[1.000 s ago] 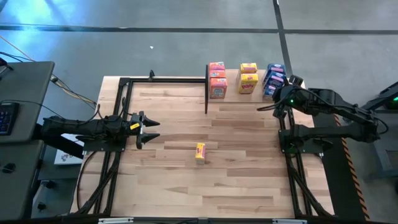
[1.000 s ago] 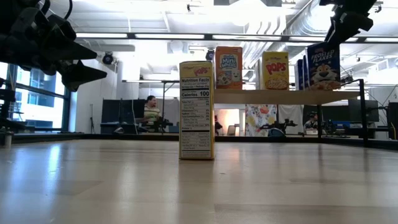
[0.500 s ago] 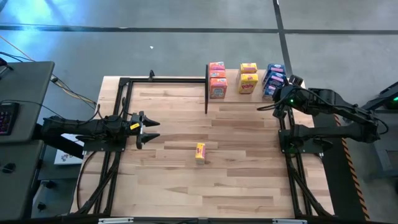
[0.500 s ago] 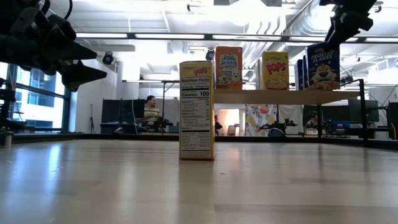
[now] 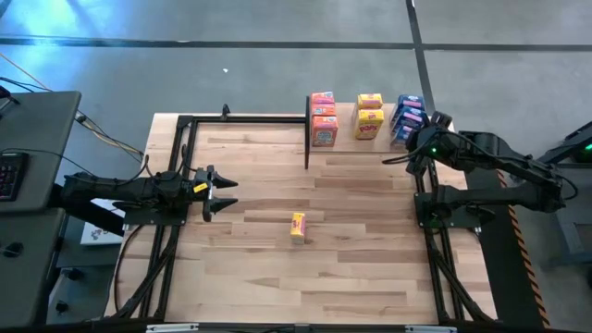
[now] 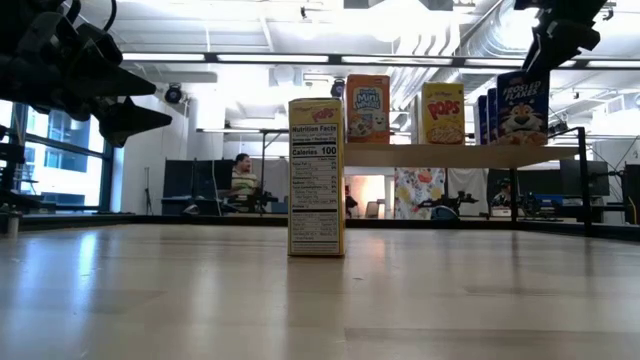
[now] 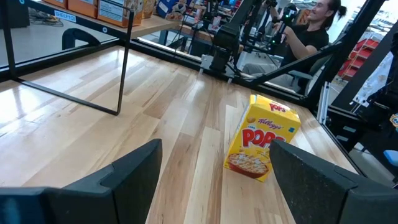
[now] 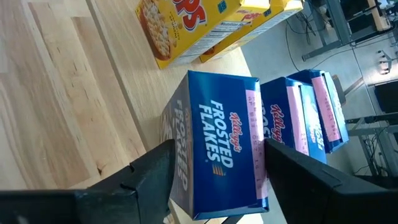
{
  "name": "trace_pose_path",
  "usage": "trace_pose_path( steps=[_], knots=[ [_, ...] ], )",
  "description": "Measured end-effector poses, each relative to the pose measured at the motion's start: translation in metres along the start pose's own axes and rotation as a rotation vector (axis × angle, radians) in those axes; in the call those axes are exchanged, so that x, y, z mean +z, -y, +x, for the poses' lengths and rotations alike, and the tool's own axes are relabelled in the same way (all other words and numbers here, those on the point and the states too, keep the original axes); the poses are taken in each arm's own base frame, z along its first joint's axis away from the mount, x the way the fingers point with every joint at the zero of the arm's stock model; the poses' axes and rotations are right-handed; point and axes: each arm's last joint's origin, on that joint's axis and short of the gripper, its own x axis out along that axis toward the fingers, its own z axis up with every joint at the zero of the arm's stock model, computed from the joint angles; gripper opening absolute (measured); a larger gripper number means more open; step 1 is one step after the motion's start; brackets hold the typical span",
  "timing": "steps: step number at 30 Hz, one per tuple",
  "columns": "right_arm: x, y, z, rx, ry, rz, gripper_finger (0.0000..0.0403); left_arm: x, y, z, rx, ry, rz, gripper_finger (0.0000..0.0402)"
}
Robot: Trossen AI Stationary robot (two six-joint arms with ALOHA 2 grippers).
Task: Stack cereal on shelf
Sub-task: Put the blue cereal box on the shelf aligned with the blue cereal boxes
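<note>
my right arm reaches in from the counter's right edge to the far right corner, over the shelf (image 5: 388, 139). my right hand (image 5: 421, 141) sits around the nearest blue frosted flakes box (image 8: 221, 146), fingers (image 8: 149, 177) parted on either side of it; i cannot tell whether they touch it. the box stands on the shelf with 2 more blue boxes (image 8: 308, 115) just behind. yellow boxes (image 5: 369, 116) occupy the shelf's middle, orange-pink boxes (image 5: 323, 117) its left end. my left arm lies level over the counter's (image 5: 277, 268) left side. my left hand (image 5: 220, 193) is wide open and empty. 1 yellow pops box (image 5: 297, 227) stands upright mid-counter, well apart from it.
</note>
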Motion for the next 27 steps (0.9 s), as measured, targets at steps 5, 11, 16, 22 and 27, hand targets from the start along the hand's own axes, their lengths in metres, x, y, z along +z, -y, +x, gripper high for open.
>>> trace_pose_path(
  steps=[5,11,16,22,27],
  knots=[
    [-0.0006,0.0003,0.0,-0.013,-0.008,0.003,0.0238,0.0,0.0,0.0,0.0,0.0,0.0,0.0289],
    [-0.0008,0.001,0.0,-0.036,-0.013,0.002,0.0238,0.0,0.0,0.0,0.0,0.0,0.0,0.0289],
    [-0.0012,0.0014,-0.0003,-0.048,-0.016,-0.008,0.0238,0.0,0.0,0.0,0.0,0.0,0.0,0.0289],
    [-0.0014,0.002,-0.0003,-0.069,-0.021,-0.016,0.0238,0.0,0.0,0.0,0.0,0.0,0.0,0.0289],
    [-0.0013,0.0021,-0.0004,-0.072,-0.021,-0.016,0.0238,0.0,0.0,0.0,0.0,0.0,0.0,0.0289]
  ],
)
